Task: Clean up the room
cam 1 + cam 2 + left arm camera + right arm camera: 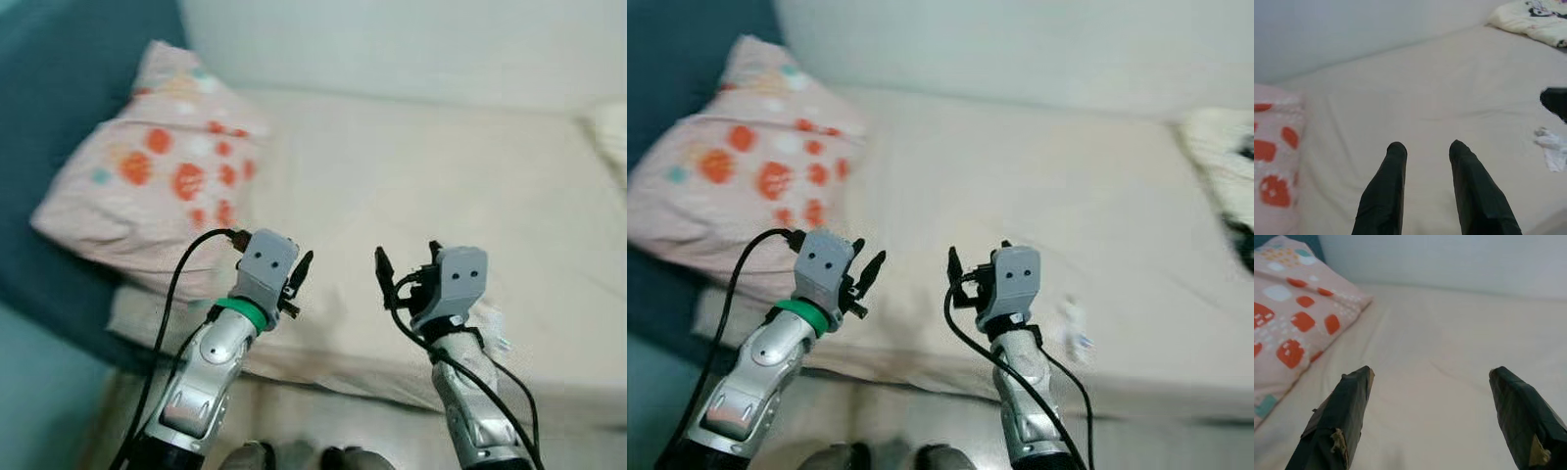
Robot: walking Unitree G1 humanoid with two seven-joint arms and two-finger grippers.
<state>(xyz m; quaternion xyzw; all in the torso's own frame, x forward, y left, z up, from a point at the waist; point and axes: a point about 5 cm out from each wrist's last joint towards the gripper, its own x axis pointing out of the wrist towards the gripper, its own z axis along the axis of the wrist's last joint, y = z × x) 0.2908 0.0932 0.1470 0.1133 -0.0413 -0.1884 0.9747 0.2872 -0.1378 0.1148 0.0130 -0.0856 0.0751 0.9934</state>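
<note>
I stand at the edge of a bed with a cream sheet (411, 166). A small crumpled white tissue (1074, 329) lies on the sheet near the front edge, just right of my right wrist; the same tissue (1551, 146) shows in the left wrist view. My left gripper (299, 279) is raised over the bed's front edge with its fingers a little apart and nothing between them. Beside it my right gripper (404, 272) is held at the same height, its fingers (1347, 411) spread wide and empty. Neither gripper touches the sheet.
A pink pillow with orange spots (162, 176) leans at the bed's left end against a dark teal headboard (59, 59). A pale patterned blanket (1225, 166) lies bunched at the far right. A white wall (411, 39) runs behind the bed.
</note>
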